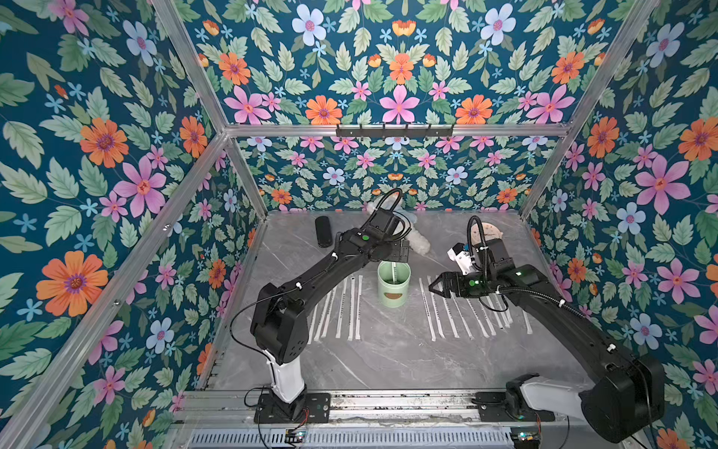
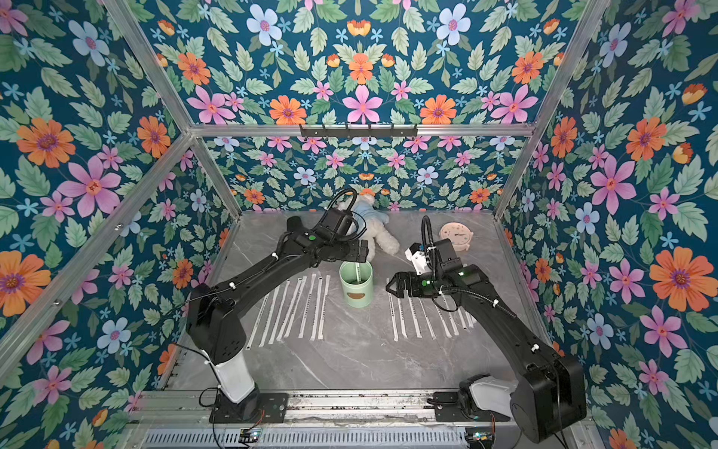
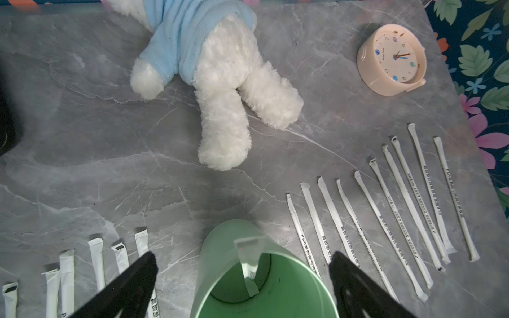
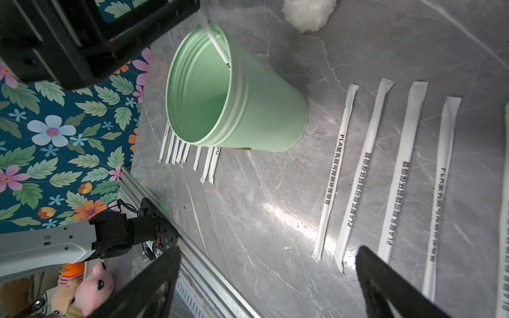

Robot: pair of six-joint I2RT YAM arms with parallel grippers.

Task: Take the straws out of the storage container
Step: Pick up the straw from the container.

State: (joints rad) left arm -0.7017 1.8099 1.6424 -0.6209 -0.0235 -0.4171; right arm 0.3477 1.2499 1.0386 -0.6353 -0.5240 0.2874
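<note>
- The storage container (image 1: 393,287) stands upright mid-surface (image 1: 388,357), between two sets of straws lying flat: a left row (image 1: 342,307) and a right row (image 1: 447,315).
- One straw (image 3: 249,264) is left inside, leaning against the far rim with its top poking above it. The task looks nearly done, with the final extraction in hand.
- The left hand (image 3: 242,256) hangs just above the container's mouth. Its jaws are spread wide and hold nothing, and the straw's top sits between them.
- The right hand (image 1: 434,285) hovers over the right row, beside the container, equally wide apart and empty.
- The next move probably falls to the left hand: close on the straw's top, lift until its lower end clears the rim, then lay it down.
- The straw is thin and flat, so the pinch needs to be centred. A knock on the rim could tip the container.
</note>
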